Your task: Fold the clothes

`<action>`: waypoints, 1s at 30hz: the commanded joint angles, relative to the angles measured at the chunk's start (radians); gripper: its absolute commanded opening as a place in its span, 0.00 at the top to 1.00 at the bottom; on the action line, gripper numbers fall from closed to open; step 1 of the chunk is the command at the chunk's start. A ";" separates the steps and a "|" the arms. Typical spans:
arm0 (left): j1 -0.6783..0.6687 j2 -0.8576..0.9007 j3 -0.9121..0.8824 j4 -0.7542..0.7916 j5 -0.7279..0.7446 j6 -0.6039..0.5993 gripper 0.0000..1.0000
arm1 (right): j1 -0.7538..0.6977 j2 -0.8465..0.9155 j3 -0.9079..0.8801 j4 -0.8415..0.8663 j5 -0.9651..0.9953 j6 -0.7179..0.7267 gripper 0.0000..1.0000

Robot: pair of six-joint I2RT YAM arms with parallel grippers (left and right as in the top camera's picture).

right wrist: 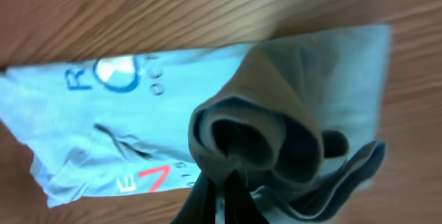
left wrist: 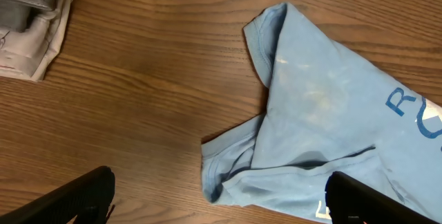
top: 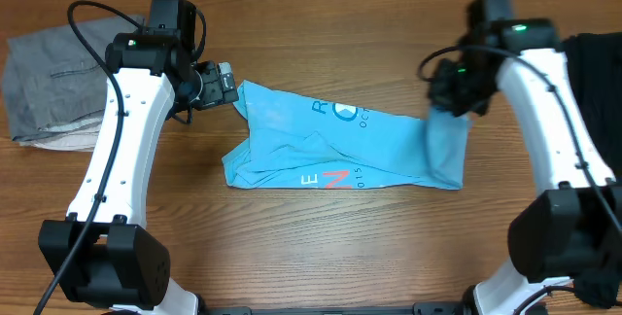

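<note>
Overhead: right gripper point(top: 450, 107) pinched shirt point(top: 330, 150) at three o'clock; left gripper point(top: 225, 86) gaped empty; one-sided lift could bunch folds.

1. The left arm point(top: 117, 150) has smooth white link shells joined by black joint housings, rising from a bulky black base point(top: 102, 266).
2. The right arm point(top: 559, 91) is built the same: white links, black joints, black base point(top: 564, 242).
3. A thin black cable point(top: 87, 12) arcs over the left arm; another point(top: 437, 57) loops off the right arm.
4. A small green light point(top: 520, 30) glows on the right arm's top housing.
5. The left end effector point(top: 228, 87) is black with a pale face; its fingers point(left wrist: 76, 196) are matte black and blocky.
6. The right end effector point(top: 452, 96) is black with dark fingers point(right wrist: 221, 193).
</note>
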 commanded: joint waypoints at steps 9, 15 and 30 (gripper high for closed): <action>-0.002 -0.010 0.010 -0.002 -0.010 -0.006 0.00 | 0.202 0.011 -0.218 0.297 -0.071 0.046 0.96; -0.002 -0.010 0.010 -0.002 -0.010 -0.006 0.00 | 0.238 0.012 -0.273 0.404 -0.101 0.050 0.96; -0.002 -0.010 0.010 -0.002 -0.010 -0.006 0.00 | 0.262 0.013 -0.279 0.482 -0.116 0.099 0.96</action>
